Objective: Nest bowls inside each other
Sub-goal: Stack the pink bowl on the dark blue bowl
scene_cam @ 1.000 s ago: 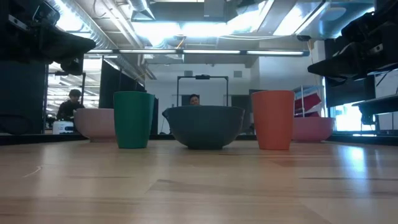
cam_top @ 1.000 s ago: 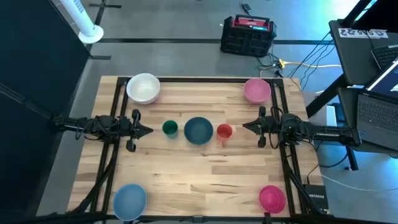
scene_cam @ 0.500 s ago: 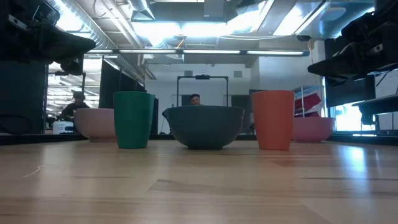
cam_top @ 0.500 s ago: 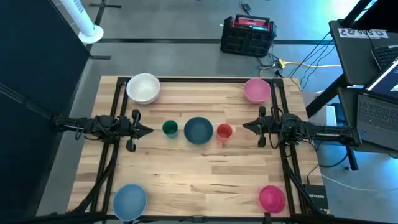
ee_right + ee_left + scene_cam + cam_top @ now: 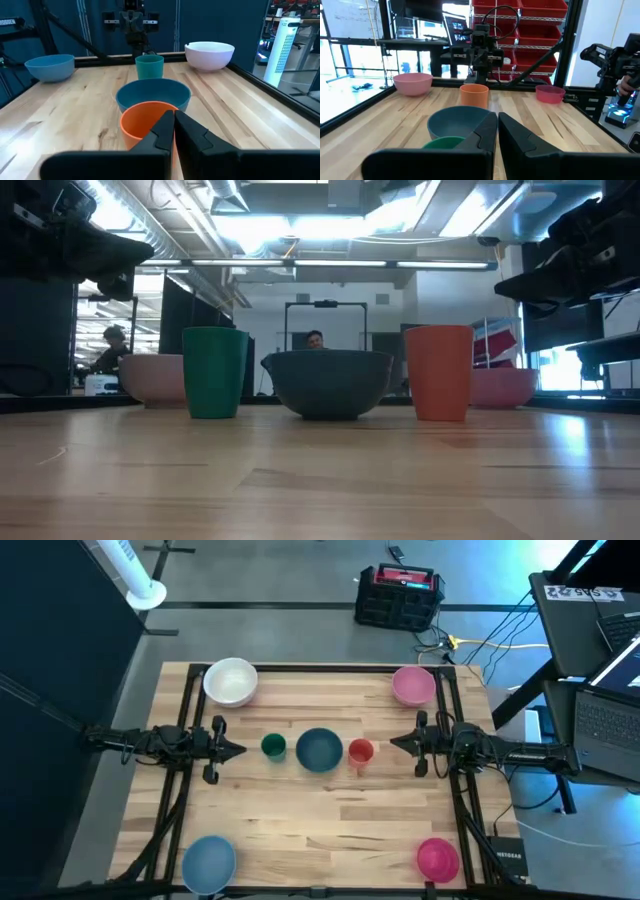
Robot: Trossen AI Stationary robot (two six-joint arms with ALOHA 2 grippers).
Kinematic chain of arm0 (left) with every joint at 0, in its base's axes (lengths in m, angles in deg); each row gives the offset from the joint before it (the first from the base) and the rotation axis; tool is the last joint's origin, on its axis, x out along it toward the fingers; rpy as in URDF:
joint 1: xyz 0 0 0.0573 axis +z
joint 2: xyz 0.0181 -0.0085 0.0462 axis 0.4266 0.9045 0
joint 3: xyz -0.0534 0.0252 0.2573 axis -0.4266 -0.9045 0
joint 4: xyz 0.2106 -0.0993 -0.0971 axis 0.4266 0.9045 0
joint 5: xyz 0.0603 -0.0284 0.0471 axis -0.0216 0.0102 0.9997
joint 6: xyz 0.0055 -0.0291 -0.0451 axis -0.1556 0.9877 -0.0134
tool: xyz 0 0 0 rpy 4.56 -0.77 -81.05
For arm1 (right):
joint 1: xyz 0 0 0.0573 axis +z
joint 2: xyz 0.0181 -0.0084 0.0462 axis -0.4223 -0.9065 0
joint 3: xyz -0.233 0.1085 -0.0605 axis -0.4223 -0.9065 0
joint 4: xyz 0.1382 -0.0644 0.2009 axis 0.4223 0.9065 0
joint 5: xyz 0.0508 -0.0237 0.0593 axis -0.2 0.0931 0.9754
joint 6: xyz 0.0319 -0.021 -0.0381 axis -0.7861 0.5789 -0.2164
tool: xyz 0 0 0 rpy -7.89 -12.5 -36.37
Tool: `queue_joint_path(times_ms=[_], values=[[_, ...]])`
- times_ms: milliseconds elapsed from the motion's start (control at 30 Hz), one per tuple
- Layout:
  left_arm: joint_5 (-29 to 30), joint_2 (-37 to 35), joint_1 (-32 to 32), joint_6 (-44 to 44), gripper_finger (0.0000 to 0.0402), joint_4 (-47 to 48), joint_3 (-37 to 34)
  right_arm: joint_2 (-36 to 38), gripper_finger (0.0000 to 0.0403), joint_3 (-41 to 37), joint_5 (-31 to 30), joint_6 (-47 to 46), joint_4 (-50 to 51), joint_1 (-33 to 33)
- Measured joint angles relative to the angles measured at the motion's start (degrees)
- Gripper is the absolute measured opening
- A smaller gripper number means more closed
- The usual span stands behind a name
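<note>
Evidently nothing has changed: the left gripper [image 5: 232,749] and right gripper [image 5: 396,744] stay closed and empty beside the centre row, while all 5 bowls, including the dark blue bowl [image 5: 319,750], sit apart, un-nested.

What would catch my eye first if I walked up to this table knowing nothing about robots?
Probably the row in the middle: a dark blue bowl between a small green cup and a small red cup. Then the corner bowls: white bowl, pale pink bowl, light blue bowl, magenta bowl. The left gripper and right gripper point inward, shut.
</note>
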Motion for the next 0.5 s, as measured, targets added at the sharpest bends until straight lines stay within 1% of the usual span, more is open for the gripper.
queue_joint_path(times_ms=[100, 200, 267, 367, 500], values=[[0.0, 0.0, 0.0, 0.0, 0.0, 0.0, 0.0, 0.0, 0.0, 0.0, -2.8, -3.1, -0.1, 0.0], [0.0, 0.0, 0.0, 0.0, 0.0, 0.0, 0.0, 0.0, 0.0, 0.0, -6.5, -9.5, -0.3, 0.0], [0.0, 0.0, 0.0, -0.2, 0.0, -0.1, 0.0, 0.0, 0.0, 0.0, -8.0, -11.1, -0.5, 0.0], [0.2, 0.0, 0.8, -2.9, 0.0, -1.3, 0.0, 0.0, 0.0, 0.4, -11.2, -13.0, -2.1, -0.1], [2.8, 0.0, 3.1, 7.1, 0.0, -4.5, 0.0, -0.5, 0.0, 4.1, -16.6, -16.0, -11.0, -0.9]])
